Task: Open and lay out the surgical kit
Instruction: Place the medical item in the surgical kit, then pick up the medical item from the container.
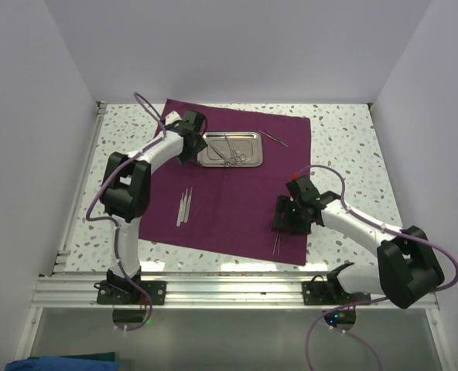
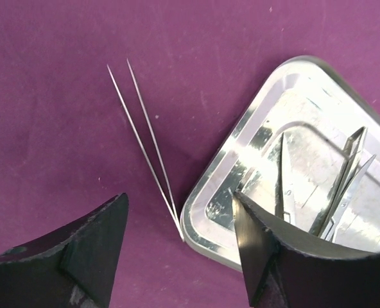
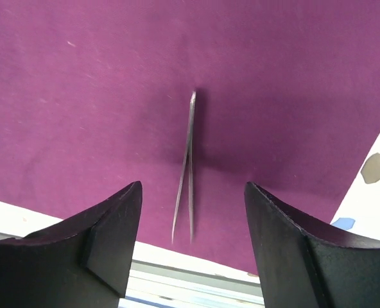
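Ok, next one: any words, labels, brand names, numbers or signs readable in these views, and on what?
None can be read in any view.
The purple cloth, the steel tray and the tweezers carry no print.
The instruments in the tray show no engraving that can be made out.

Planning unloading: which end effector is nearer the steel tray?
Left. The left end effector hovers at the tray's edge; the right end effector sits over tweezers at the cloth's near edge.
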